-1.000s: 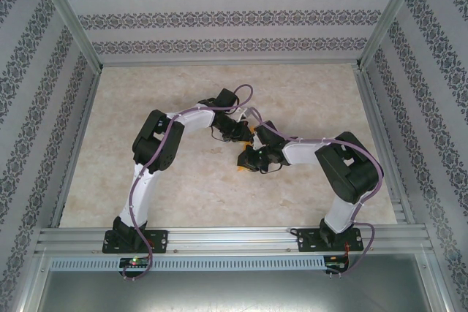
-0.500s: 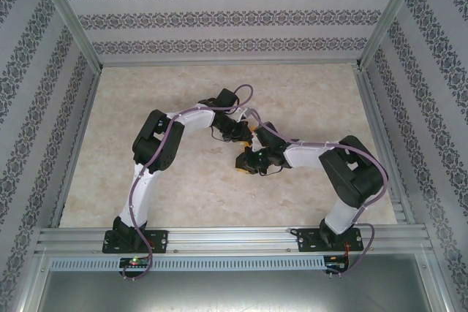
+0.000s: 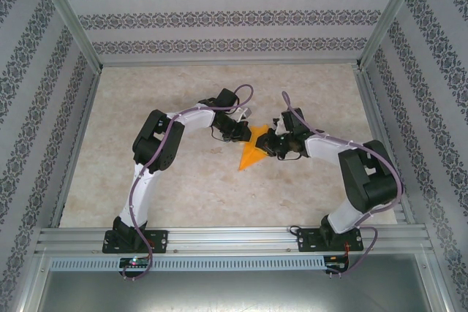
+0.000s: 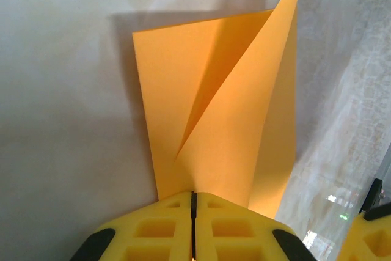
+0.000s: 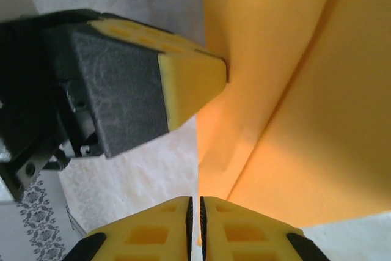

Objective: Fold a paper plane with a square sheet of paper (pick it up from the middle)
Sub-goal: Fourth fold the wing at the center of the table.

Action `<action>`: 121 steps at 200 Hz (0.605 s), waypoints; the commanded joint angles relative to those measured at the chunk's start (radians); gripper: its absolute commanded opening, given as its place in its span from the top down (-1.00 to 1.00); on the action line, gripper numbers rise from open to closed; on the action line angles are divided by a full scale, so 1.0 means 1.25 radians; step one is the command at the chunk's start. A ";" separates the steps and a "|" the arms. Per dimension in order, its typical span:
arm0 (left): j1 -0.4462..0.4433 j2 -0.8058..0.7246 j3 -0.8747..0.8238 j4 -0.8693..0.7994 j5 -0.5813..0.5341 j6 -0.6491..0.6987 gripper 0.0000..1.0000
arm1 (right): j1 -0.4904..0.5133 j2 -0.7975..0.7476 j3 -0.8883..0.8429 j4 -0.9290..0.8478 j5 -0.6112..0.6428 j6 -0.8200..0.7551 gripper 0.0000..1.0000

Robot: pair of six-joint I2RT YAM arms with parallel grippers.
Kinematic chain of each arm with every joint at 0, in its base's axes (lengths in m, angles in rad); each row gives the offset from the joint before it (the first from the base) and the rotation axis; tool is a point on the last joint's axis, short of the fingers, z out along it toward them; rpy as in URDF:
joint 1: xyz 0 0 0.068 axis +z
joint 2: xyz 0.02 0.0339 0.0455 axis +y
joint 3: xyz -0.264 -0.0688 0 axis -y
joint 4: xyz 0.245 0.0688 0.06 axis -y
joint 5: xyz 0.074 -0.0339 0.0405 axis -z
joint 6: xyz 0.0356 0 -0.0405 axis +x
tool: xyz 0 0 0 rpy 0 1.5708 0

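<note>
The orange-yellow paper [image 3: 251, 155] lies in the middle of the table [image 3: 168, 100], partly folded with one flap standing up. Its far end is clamped in the left gripper [image 4: 193, 203], whose jaws press tight on the edge, and the sheet runs from those tips toward the near left. The right gripper [image 5: 197, 209] sits at the paper's right side with its jaws almost together, a corner meeting the tips. Whether they nip it is hard to make out, since from overhead both wrists hide those edges.

Right pincer [image 3: 272, 142] farther right now; paper [image 3: 252, 153] newly uncovered (folded, pointed)
</note>
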 commanded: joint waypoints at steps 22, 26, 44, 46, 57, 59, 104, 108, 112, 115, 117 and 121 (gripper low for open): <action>-0.012 0.073 -0.034 -0.093 -0.101 0.028 0.81 | -0.013 0.085 0.060 0.025 -0.004 -0.022 0.72; -0.012 0.074 -0.034 -0.094 -0.101 0.027 0.82 | -0.013 0.092 0.065 0.027 -0.005 -0.022 0.72; -0.012 0.073 -0.032 -0.094 -0.100 0.028 0.82 | -0.017 0.127 0.079 0.034 -0.006 -0.026 0.73; -0.012 0.072 -0.031 -0.095 -0.101 0.028 0.82 | -0.017 0.131 0.081 0.035 -0.006 -0.026 0.73; -0.012 0.072 -0.030 -0.096 -0.100 0.027 0.81 | -0.020 0.147 0.090 0.031 -0.001 -0.032 0.73; -0.012 0.073 -0.030 -0.096 -0.099 0.027 0.81 | -0.020 0.150 0.091 0.030 -0.001 -0.033 0.73; -0.012 0.074 -0.029 -0.106 -0.113 0.041 0.81 | -0.031 0.194 0.121 -0.036 0.051 -0.085 0.73; -0.012 0.076 -0.027 -0.107 -0.114 0.045 0.82 | -0.033 0.196 0.122 -0.041 0.056 -0.088 0.73; -0.012 0.079 -0.025 -0.111 -0.112 0.047 0.81 | -0.033 0.197 0.124 -0.048 0.060 -0.091 0.73; -0.012 0.079 -0.024 -0.112 -0.110 0.048 0.81 | -0.032 0.198 0.125 -0.053 0.063 -0.094 0.73; -0.012 0.080 -0.024 -0.113 -0.109 0.048 0.82 | -0.032 0.199 0.128 -0.059 0.065 -0.096 0.73; -0.012 0.081 -0.023 -0.113 -0.107 0.048 0.81 | -0.031 0.200 0.130 -0.071 0.069 -0.102 0.73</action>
